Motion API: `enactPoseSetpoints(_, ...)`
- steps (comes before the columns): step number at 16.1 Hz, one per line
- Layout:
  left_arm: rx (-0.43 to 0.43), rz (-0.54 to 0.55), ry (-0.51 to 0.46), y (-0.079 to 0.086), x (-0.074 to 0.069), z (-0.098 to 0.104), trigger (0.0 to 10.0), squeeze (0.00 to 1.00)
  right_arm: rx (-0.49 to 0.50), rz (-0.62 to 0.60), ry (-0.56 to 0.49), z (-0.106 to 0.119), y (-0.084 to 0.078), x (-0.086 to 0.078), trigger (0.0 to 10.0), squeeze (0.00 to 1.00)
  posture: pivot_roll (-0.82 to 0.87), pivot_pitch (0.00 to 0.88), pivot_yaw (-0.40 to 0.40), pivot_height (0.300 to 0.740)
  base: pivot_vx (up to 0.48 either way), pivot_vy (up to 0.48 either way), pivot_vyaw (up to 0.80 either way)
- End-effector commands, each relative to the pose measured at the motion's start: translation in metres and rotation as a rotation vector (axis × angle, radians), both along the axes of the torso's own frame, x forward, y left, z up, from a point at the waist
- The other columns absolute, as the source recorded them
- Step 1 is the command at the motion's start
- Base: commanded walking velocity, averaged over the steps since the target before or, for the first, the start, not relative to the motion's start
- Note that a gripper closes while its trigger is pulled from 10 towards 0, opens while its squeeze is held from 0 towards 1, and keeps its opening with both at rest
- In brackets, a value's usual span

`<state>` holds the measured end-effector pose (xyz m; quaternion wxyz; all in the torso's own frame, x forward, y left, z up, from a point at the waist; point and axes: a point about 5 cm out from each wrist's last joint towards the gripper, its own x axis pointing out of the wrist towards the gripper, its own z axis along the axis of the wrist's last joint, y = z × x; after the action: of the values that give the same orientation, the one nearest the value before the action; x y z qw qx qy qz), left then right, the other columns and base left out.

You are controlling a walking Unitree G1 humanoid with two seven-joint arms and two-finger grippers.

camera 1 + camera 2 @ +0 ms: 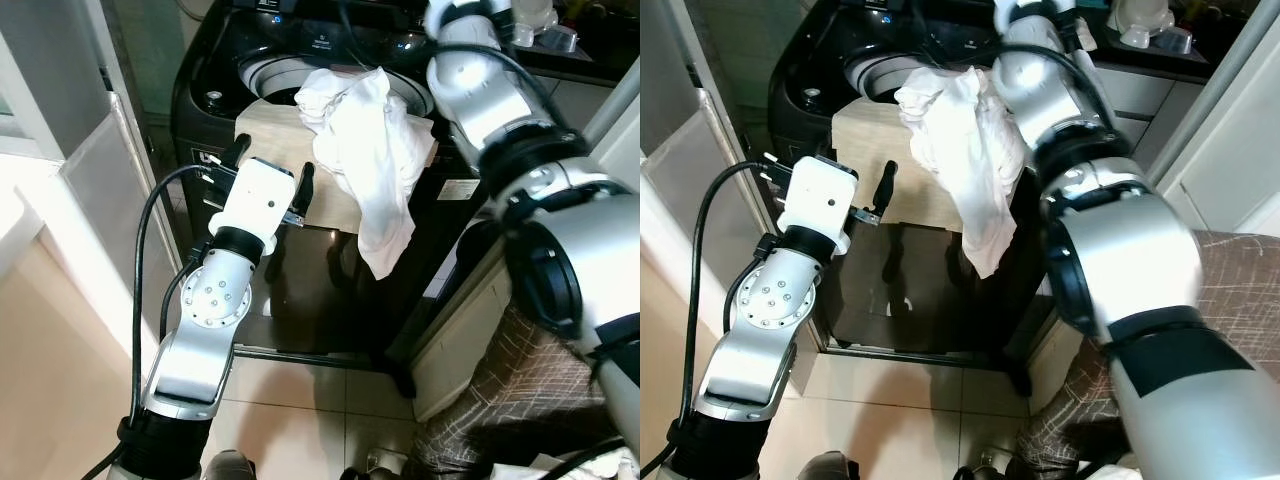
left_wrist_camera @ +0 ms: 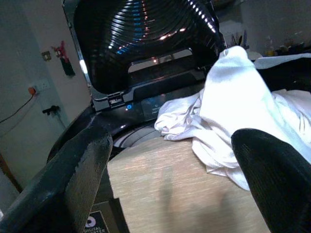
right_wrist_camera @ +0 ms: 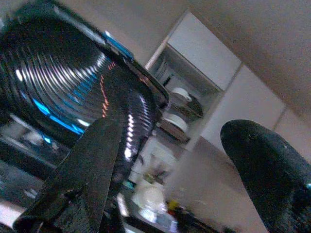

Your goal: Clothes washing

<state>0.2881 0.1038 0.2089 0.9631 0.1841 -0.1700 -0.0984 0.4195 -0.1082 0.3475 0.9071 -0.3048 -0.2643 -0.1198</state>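
Note:
A black top-loading washing machine (image 1: 200, 90) stands in front of me with its ribbed lid (image 2: 141, 29) raised. A pale wooden board (image 1: 270, 130) lies across its front top. A white garment (image 1: 365, 150) is heaped on the board beside the drum opening (image 1: 275, 75), and one end hangs down the machine's glossy front. My left gripper (image 1: 272, 166) is open and holds nothing, level with the board's front edge and left of the garment. My right arm (image 1: 480, 90) reaches up over the washer. Its gripper (image 3: 172, 131) is open near the lid, with nothing between the fingers.
A white panel (image 1: 100, 170) stands close on the left and pale cabinets (image 1: 470, 330) on the right. Plaid fabric (image 1: 500, 400) lies low on the right. A black cable (image 1: 140, 260) loops beside my left arm. Tiled floor (image 1: 310, 390) lies before the washer.

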Motion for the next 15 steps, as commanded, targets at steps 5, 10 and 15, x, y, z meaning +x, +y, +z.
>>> enactPoseSetpoints(5, -0.026, 0.007, -0.004, -0.002, 0.000, -0.002, 10.0, 0.00, 0.435, 0.288, 0.237, -0.060, -0.005, 0.004, 10.0, 0.00, 0.18, 0.025, -0.124, 0.740, 0.000, 0.000, 0.00)
enactPoseSetpoints(10, -0.055, 0.106, 0.014, 0.029, -0.013, -0.015, 10.0, 0.00, 0.536, 0.439, 0.277, -0.146, -0.031, -0.049, 10.0, 0.00, 0.11, 0.040, -0.086, 0.740, 0.000, 0.000, 0.00)
enactPoseSetpoints(15, -0.062, 0.055, 0.087, 0.021, 0.000, -0.027, 10.0, 0.00, 0.478, 0.480, 0.452, -0.199, -0.031, -0.060, 10.0, 0.00, 0.08, 0.016, -0.049, 0.740, 0.000, 0.288, -0.25)
